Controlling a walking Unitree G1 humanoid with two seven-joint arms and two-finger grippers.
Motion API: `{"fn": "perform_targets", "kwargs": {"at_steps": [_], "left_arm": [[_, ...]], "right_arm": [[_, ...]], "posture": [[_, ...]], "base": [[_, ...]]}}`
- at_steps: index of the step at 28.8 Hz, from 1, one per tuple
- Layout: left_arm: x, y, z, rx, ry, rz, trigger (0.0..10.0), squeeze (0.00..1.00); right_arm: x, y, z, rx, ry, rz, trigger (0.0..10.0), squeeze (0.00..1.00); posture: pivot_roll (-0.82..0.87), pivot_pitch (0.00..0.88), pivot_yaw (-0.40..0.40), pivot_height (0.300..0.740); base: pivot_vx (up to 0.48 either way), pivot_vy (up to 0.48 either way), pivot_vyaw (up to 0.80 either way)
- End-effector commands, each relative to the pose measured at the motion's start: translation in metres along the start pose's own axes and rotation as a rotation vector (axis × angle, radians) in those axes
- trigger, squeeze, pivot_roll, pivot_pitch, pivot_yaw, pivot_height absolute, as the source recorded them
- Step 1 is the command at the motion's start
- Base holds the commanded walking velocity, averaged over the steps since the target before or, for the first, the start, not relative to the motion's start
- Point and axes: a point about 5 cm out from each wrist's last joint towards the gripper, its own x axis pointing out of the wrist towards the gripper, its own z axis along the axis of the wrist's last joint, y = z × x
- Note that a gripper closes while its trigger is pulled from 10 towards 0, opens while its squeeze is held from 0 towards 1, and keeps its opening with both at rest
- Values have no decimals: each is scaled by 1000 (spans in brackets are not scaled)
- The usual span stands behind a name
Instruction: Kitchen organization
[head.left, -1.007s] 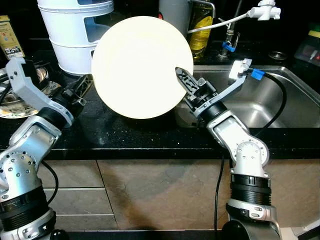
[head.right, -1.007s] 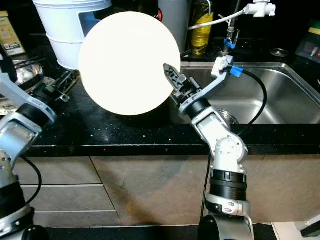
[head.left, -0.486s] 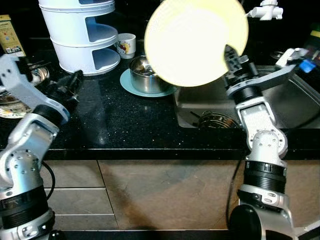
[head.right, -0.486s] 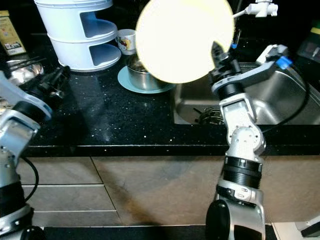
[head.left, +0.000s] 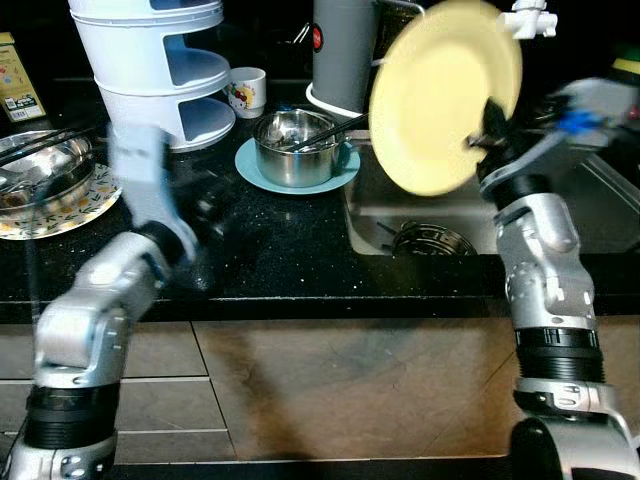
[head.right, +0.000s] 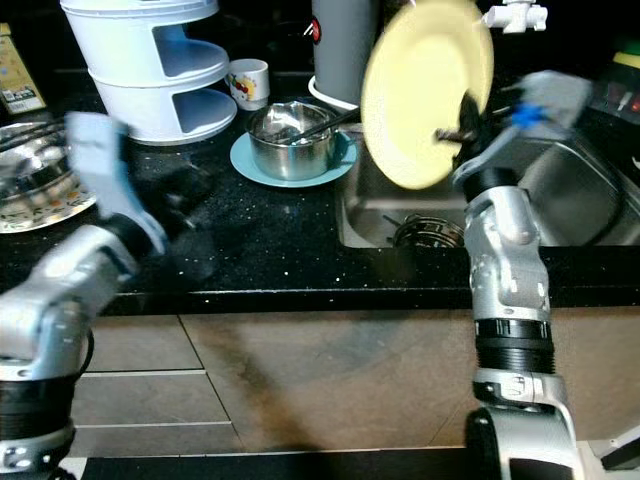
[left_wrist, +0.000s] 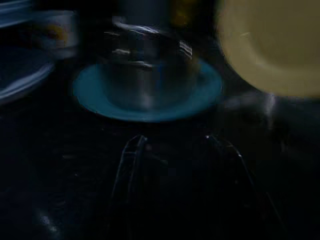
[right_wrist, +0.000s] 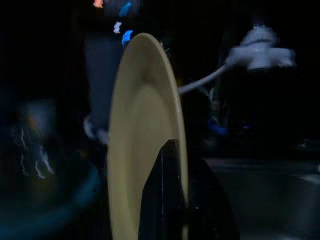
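— What's the right gripper (head.left: 487, 122) doing?
— Pinching the rim of the yellow plate (head.left: 440, 95), held upright on edge over the sink (head.left: 600, 215). A second ago the plate faced the camera over the counter (head.left: 270, 250), further to the robot's left; it has since swung right and turned.
— And the left gripper (left_wrist: 182, 150)?
— Blurred, fingers spread, low over the counter. Just ahead of it sits a steel pot (head.left: 297, 148) on a teal saucer (head.left: 250, 165). That arm has come in from the left.

Head stereo looks down at counter (head.left: 280, 250); wrist cams close, forward.
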Motion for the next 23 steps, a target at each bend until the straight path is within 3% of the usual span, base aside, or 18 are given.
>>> {"fn": "perform_targets", "kwargs": {"at_steps": [1,6,13,19,23], "left_arm": [[5,-14,-4,61,3,-76,10000,0],[12,-26,0,36,-15,-153,10000,0],[14,-29,-2,68,-27,-191,10000,0],[14,-39,-4,39,-16,-266,10000,0],[16,-45,-3,32,-17,-298,10000,0]], "right_arm": [[-2,8,-7,-109,-4,33,0,0],[-4,16,-18,-167,14,69,0,0],[2,19,-31,-243,39,63,0,0],[-1,28,-60,-379,173,147,0,0],[-2,23,-72,-388,258,145,0,0]], "posture": [[61,177,6,740],[56,179,13,740],[61,186,10,740],[63,189,8,740],[65,192,5,740]], "base": [[0,0,0],[0,0,0],[0,0,0],[0,0,0],[0,0,0]]}}
